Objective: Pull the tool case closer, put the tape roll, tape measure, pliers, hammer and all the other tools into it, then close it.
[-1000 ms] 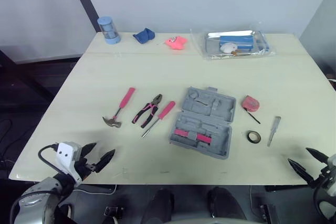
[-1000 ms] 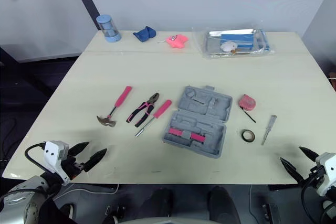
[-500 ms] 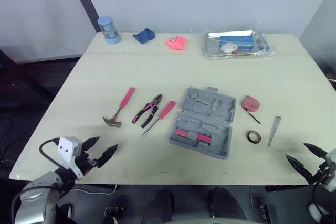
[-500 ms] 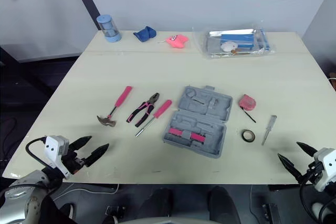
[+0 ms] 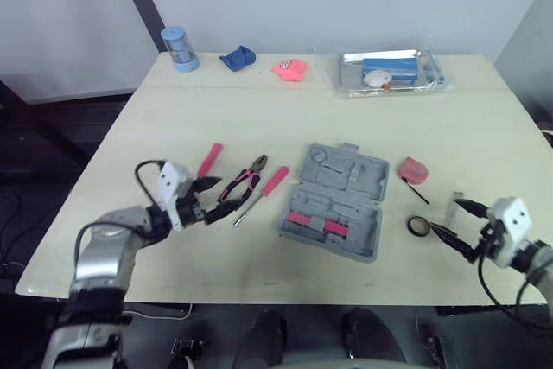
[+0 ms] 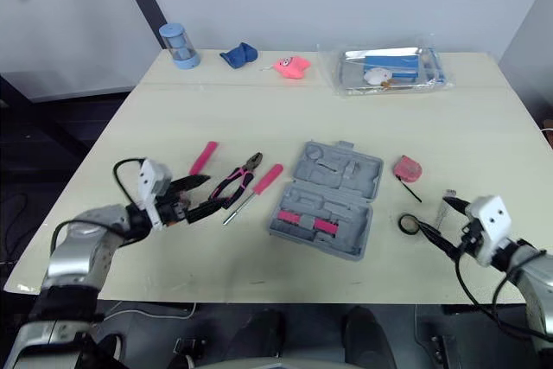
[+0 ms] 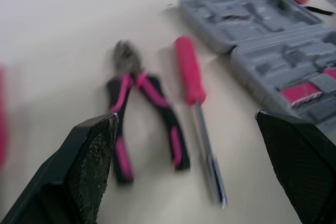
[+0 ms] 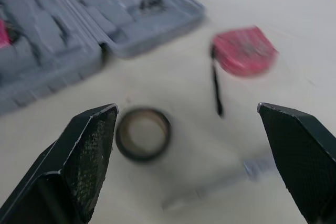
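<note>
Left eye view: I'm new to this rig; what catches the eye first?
The open grey tool case lies in the middle of the table. To its left, the open left gripper hovers by the pink-handled pliers and screwdriver; to its right, the open right gripper sits near the black tape roll and red tape measure.

Pliers left of tool case; tape roll right.
</note>
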Controlling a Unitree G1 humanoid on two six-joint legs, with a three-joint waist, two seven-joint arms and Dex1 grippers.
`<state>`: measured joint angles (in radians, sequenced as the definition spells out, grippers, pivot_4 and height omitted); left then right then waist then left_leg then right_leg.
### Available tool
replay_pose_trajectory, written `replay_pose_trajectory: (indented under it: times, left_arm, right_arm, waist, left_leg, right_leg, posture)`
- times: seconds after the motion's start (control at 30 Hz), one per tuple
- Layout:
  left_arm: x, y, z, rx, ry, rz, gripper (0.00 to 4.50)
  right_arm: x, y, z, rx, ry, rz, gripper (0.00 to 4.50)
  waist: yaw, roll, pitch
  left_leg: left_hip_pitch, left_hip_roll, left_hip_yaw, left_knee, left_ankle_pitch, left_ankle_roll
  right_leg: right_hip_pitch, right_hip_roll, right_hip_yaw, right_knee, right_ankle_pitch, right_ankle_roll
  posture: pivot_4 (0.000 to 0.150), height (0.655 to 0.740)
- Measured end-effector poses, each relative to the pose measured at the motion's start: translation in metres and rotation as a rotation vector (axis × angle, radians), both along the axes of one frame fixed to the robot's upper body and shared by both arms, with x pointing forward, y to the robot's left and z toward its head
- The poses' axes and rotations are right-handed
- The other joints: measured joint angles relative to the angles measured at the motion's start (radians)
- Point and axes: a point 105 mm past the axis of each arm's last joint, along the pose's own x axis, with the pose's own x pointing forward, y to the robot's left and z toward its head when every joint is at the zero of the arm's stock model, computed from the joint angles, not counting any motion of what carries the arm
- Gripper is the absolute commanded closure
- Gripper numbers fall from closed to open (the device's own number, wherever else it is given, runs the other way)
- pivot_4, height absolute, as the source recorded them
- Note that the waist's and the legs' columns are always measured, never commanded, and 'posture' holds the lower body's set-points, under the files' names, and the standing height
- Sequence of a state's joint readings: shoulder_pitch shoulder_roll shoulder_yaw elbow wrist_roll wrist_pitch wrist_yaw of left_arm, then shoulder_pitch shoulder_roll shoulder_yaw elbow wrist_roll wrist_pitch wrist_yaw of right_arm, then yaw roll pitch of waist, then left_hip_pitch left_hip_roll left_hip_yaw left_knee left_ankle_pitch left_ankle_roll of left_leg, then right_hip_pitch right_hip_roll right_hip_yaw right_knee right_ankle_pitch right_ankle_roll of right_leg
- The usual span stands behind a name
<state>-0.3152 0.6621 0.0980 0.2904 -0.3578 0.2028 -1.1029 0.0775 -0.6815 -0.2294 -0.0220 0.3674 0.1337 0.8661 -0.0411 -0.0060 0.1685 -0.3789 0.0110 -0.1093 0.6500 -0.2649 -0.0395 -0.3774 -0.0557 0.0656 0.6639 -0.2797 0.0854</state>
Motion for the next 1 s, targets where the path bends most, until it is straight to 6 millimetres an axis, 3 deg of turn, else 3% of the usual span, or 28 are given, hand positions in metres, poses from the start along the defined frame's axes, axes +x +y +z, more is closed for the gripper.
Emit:
replay_pose_trajectory:
  times: [0.07,0.13,0.17,0.2,0.23,0.27,0.3,0.37,0.47,0.53,0.7,1.0]
  left_arm:
    - [0.013,-0.014,0.003,0.01,0.012,-0.077,0.04]
    - [0.021,-0.025,0.003,0.022,0.016,-0.136,0.56]
    - [0.022,-0.026,0.002,0.027,0.02,-0.143,1.01]
    - [0.024,-0.027,0.001,0.029,0.024,-0.147,1.15]
    - [0.033,-0.033,-0.002,0.047,0.044,-0.177,1.69]
    - [0.04,-0.042,-0.002,0.067,0.044,-0.211,2.28]
    - [0.042,-0.046,-0.002,0.073,0.04,-0.229,2.53]
    - [0.048,-0.054,-0.005,0.095,0.054,-0.258,3.59]
    - [0.052,-0.06,-0.013,0.118,0.08,-0.272,4.43]
    - [0.055,-0.064,-0.014,0.118,0.081,-0.279,4.5]
    - [0.063,-0.078,-0.017,0.149,0.084,-0.283,4.5]
    - [0.068,-0.082,-0.026,0.196,0.12,-0.255,4.5]
  right_arm:
    - [0.01,0.012,0.003,-0.031,0.024,0.04,0.0]
    - [0.016,0.02,0.006,-0.042,0.037,0.065,0.0]
    - [0.017,0.022,0.006,-0.045,0.044,0.069,0.51]
    - [0.018,0.023,0.005,-0.048,0.053,0.071,0.51]
    - [0.023,0.027,0.0,-0.068,0.089,0.081,0.82]
    - [0.029,0.033,-0.001,-0.088,0.104,0.099,1.42]
    - [0.03,0.036,-0.001,-0.096,0.105,0.11,1.72]
    - [0.034,0.043,-0.002,-0.128,0.115,0.134,2.9]
    - [0.036,0.044,-0.011,-0.177,0.155,0.14,3.81]
    - [0.037,0.045,-0.015,-0.199,0.171,0.147,4.49]
    - [0.044,0.058,-0.02,-0.244,0.19,0.181,4.49]
    - [0.046,0.07,-0.026,-0.247,0.195,0.202,4.49]
  waist:
    - [0.0,0.0,0.0]
    - [-0.002,0.0,0.0]
    - [-0.002,0.0,0.0]
    - [-0.002,0.0,0.0]
    - [-0.002,0.0,0.0]
    - [-0.001,0.0,0.001]
    - [-0.001,-0.001,0.001]
    - [-0.001,-0.001,0.001]
    - [-0.003,-0.001,0.001]
    - [-0.003,-0.001,0.001]
    - [-0.004,-0.001,0.001]
    - [-0.003,-0.001,0.001]
  left_leg:
    - [-0.001,0.0,0.0,0.0,0.0,0.0]
    - [-0.001,0.0,-0.001,0.0,0.0,0.0]
    - [-0.001,0.0,-0.001,0.0,0.0,0.0]
    - [-0.001,0.0,-0.001,0.0,0.0,0.0]
    - [-0.002,0.0,-0.001,0.0,0.0,0.0]
    - [-0.003,-0.001,-0.002,0.001,0.0,0.0]
    - [-0.003,-0.001,-0.002,0.002,0.0,0.0]
    - [-0.003,-0.001,-0.003,0.002,0.0,0.0]
    - [-0.004,-0.001,-0.003,0.001,0.0,0.0]
    - [-0.005,-0.001,-0.004,0.001,0.0,0.0]
    - [-0.005,-0.001,-0.005,0.002,0.0,0.0]
    - [-0.005,-0.002,-0.006,0.002,0.001,-0.001]
  right_leg:
    - [-0.001,0.0,0.0,0.0,0.0,0.0]
    - [-0.001,0.0,0.0,0.0,0.0,0.0]
    - [-0.001,0.0,-0.001,0.0,0.0,0.0]
    - [-0.001,0.0,-0.001,0.0,0.0,0.0]
    - [-0.002,0.0,-0.001,0.0,0.0,0.0]
    - [-0.002,0.0,-0.002,0.0,0.0,0.0]
    - [-0.002,0.0,-0.002,0.0,0.0,0.0]
    - [-0.002,0.0,-0.002,0.0,0.0,0.0]
    - [-0.002,0.0,-0.002,-0.001,0.0,0.0]
    - [-0.003,0.0,-0.003,0.0,0.0,0.0]
    - [-0.003,0.0,-0.003,0.0,0.0,0.0]
    - [-0.003,0.0,-0.004,0.0,0.0,0.0]
  posture:
    - [0.15,0.74]
    - [0.15,0.74]
    - [0.15,0.74]
    - [0.15,0.74]
    - [0.15,0.74]
    - [0.15,0.74]
    - [0.15,0.74]
    - [0.15,0.74]
    - [0.15,0.74]
    - [0.15,0.74]
    - [0.15,0.74]
    - [0.15,0.74]
